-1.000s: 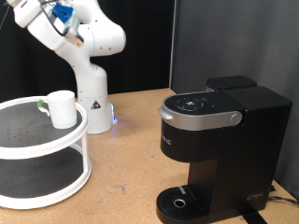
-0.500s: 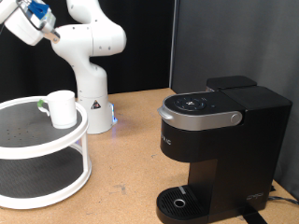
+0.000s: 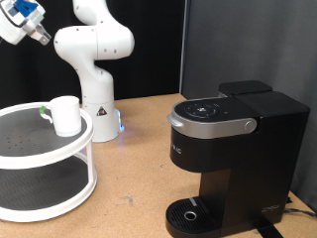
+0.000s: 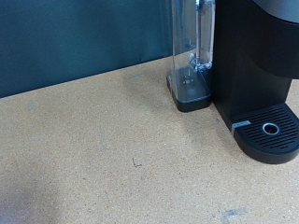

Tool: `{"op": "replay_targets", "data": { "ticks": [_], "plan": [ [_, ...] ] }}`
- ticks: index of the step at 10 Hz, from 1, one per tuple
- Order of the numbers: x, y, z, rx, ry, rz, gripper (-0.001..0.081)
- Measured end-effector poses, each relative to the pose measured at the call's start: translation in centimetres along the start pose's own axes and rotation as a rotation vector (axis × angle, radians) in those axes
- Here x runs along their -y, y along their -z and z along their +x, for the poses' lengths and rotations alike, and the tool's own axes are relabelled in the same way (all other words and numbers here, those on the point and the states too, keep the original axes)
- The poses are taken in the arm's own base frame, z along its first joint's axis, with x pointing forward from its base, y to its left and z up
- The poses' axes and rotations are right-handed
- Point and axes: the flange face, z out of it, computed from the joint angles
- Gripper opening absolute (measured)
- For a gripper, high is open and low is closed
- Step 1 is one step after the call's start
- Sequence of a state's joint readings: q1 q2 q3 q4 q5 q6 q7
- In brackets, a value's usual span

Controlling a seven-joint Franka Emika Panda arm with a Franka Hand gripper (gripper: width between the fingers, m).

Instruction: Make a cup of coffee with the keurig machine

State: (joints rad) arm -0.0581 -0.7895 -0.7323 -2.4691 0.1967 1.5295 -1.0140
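Observation:
The white cup (image 3: 65,115) stands upright on the top tier of a white round two-tier shelf (image 3: 20,149) at the exterior view's left. The black keurig machine (image 3: 233,149) stands at the right with its silver-grey lid handle (image 3: 208,123) down and nothing on its round drip tray (image 3: 188,213). My gripper (image 3: 40,33) is high in the top left corner, above the cup and well apart from it and from the machine. Nothing shows between its fingers. The wrist view shows the machine (image 4: 257,56), its clear water tank (image 4: 192,51) and its drip tray (image 4: 269,133), but no fingers.
The cup on the shelf has a green mark on its handle. The robot's white base (image 3: 97,109) stands behind the shelf. The table (image 3: 129,178) is brown board; a dark curtain hangs behind it.
The hand has swung further towards the exterior view's left, into the top left corner. The cup and the machine have not moved.

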Motion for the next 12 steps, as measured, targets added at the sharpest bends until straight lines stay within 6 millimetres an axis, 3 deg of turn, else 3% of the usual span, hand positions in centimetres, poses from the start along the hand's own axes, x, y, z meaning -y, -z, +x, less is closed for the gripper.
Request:
{"op": "replay_targets", "data": {
  "ticks": [6,12],
  "plan": [
    [-0.8,0.6,-0.9,-0.024,-0.016,-0.026,0.0],
    [-2.6,-1.7,-2.0,-0.043,-0.017,-0.038,0.0]
  ]
}}
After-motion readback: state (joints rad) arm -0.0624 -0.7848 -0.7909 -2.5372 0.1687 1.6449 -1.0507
